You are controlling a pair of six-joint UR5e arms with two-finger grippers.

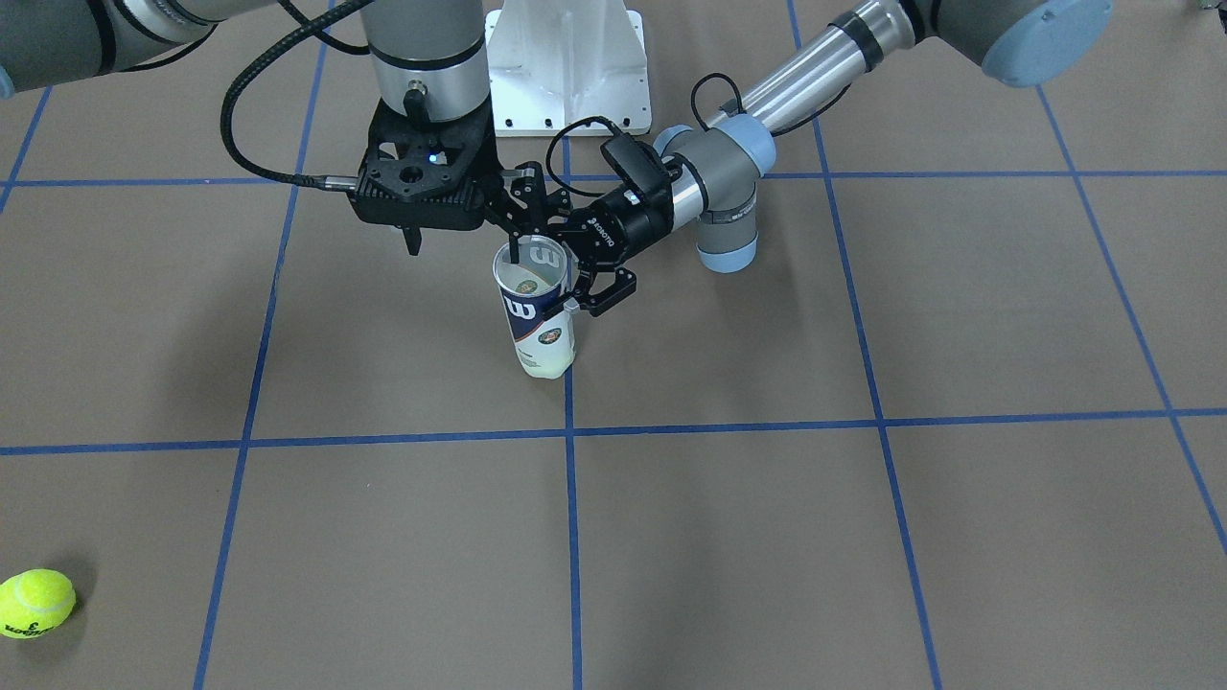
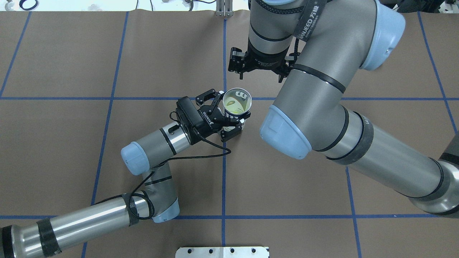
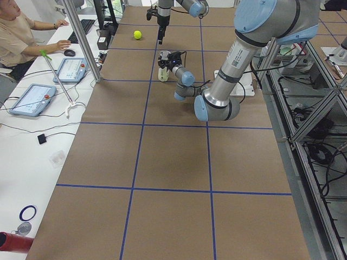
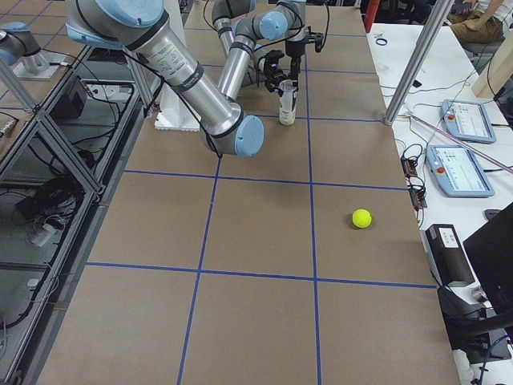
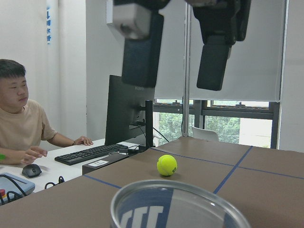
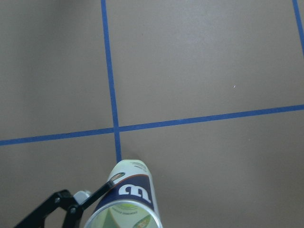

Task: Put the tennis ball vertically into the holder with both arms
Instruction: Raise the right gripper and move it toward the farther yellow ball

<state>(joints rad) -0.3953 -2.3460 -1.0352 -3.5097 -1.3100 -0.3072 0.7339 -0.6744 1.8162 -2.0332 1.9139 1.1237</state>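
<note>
The holder [image 1: 539, 321] stood upright near the middle of the table [image 1: 815, 537], its long side straight up and down and its open mouth on top. I saw the left gripper [image 2: 232, 109] pinching it from the side, near the top. The right gripper [image 5: 176, 61] hung above it, a little to the far side, pointing down with its fingers spread. The tennis ball [image 1: 36, 604] lay far off to the right.

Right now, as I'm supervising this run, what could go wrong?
The right gripper hangs open, empty, over the holder; its fingers could clip the rim. The tennis ball lies loose far off and may roll when grasped. The left gripper holds it from one side only, so it might tilt.
</note>
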